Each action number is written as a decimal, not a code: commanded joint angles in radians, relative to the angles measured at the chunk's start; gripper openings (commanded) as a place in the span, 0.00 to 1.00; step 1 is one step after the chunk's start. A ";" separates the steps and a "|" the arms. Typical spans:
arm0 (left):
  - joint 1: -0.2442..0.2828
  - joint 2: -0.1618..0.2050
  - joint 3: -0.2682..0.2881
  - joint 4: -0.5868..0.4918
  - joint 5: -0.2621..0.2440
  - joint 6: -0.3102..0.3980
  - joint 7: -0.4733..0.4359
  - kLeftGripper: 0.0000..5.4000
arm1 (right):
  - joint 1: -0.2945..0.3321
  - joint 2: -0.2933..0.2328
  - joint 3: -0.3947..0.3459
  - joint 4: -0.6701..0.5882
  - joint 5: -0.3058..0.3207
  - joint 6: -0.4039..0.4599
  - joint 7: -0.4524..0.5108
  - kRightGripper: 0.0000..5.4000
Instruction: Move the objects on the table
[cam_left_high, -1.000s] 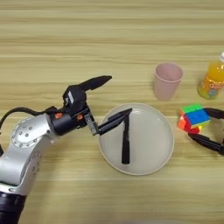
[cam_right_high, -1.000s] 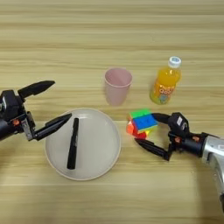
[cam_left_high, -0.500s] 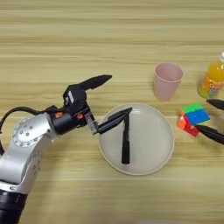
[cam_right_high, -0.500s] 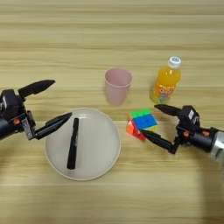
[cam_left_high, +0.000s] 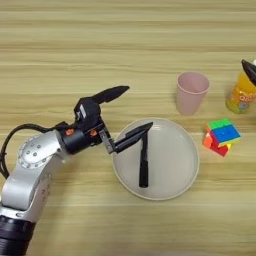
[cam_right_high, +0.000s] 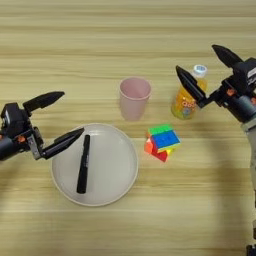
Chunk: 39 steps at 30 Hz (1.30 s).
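Here the right claw (cam_right_high: 206, 70) gapes wide by the orange-juice bottle (cam_right_high: 187, 96), while the left claw (cam_left_high: 125, 116) is spread, empty.

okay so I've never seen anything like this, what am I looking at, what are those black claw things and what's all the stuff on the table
These are two pictures from a stereo camera on a humanoid robot's head, looking down at a wooden table; both show the same scene. The black claws are its grippers, each with two fingers. The left gripper is open at the edge of a cream plate, one finger over the rim. A black pen lies on the plate. The right gripper is open by a juice bottle, one finger in front of it. Between them stand a pink cup and a puzzle cube. Nothing is held.
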 joint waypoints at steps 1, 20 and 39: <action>-0.004 0.003 0.000 0.003 0.017 -0.013 0.001 1.00 | -0.037 0.004 0.003 -0.050 -0.041 0.067 -0.112 1.00; -0.003 0.004 0.002 0.005 0.015 -0.021 0.007 1.00 | -0.121 0.061 0.095 0.175 -0.173 0.145 -0.258 1.00; -0.002 0.001 0.009 0.005 0.012 -0.027 0.017 1.00 | -0.188 0.075 0.121 0.465 -0.268 0.116 -0.275 0.82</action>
